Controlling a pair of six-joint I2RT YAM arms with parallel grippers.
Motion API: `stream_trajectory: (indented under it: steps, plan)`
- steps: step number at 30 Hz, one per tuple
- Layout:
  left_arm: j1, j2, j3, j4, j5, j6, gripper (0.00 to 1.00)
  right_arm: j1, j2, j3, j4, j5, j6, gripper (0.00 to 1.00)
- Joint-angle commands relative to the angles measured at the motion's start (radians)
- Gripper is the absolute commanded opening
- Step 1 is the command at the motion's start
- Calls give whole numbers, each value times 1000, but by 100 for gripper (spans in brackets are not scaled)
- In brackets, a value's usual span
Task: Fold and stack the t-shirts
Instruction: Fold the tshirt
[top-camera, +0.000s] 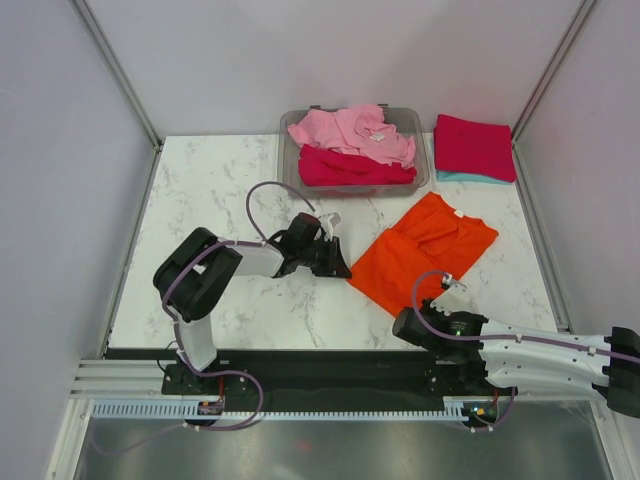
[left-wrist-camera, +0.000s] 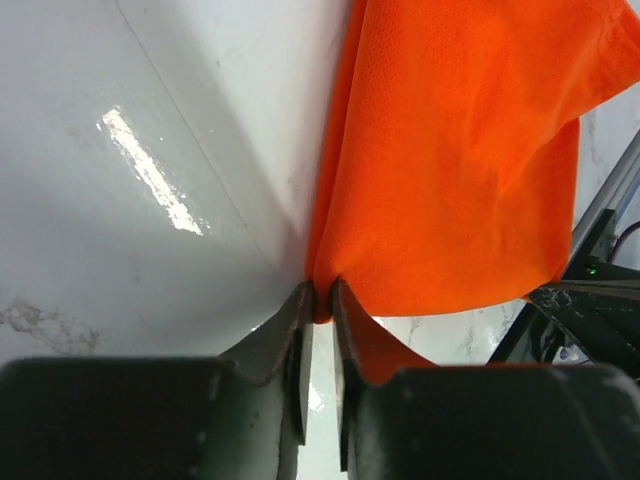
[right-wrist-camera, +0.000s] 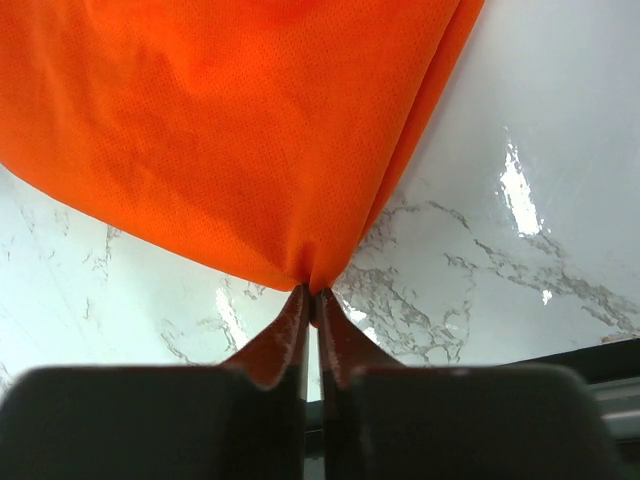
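The orange shirt (top-camera: 430, 245) lies spread on the right half of the table (top-camera: 200, 190), slanted, with its collar toward the far right corner; the left gripper (left-wrist-camera: 320, 297) is pinched nearly closed on the shirt's left hem corner; the right gripper (right-wrist-camera: 311, 293) is clamped on the near corner; the cloth runs away from both, so the fold probably carries the hem toward the collar.
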Motion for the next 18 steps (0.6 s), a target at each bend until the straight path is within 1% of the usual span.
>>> stream_trajectory:
  steps: [1, 2, 4, 6, 7, 8, 9, 11, 12, 13, 14, 15, 16, 18]
  plan:
    - [-2, 37, -27, 52, 1, -22, 17, 5, -10, -4, -11, 14, 3, 6]
    - [-2, 34, -27, 50, 6, -22, 12, 7, -10, -4, -10, 13, 3, 0]
    - [-2, -7, -19, 23, 18, -11, 2, 5, -10, -4, -1, 4, -5, 0]
    - [-2, -56, -5, -72, 3, -8, 2, 5, -8, -4, 36, -26, -20, 0]
    - [-2, -117, 2, -119, -20, 2, 2, 5, -5, -3, 51, -36, -26, 0]
    - [-2, -145, 10, -164, -22, 10, 2, 10, -1, -1, 64, -47, -33, 0]
    - [-2, -178, 21, -255, -26, 15, 2, 24, 13, 14, 74, -53, -33, 0]
    - [-2, -266, 26, -333, -29, 32, 2, 48, 31, 40, 67, -44, -20, 0]
    - [-2, -296, 26, -397, -38, 38, 2, 80, 57, 71, 59, -26, -4, 0]
    - [-2, -323, 23, -434, -60, 44, 2, 97, 73, 85, 56, -17, 1, 0]
    - [-2, -383, 19, -468, -71, 47, 2, 113, 91, 100, 56, -13, 6, 0]
    - [-2, -411, 10, -500, -83, 48, 2, 145, 132, 130, 58, -7, 16, 0]
    - [-2, -448, 0, -563, -115, 38, 2, 162, 157, 147, 58, 3, 21, 0]
    - [-2, -555, -57, -604, -127, 18, 2, 215, 232, 193, 55, 16, 38, 0]
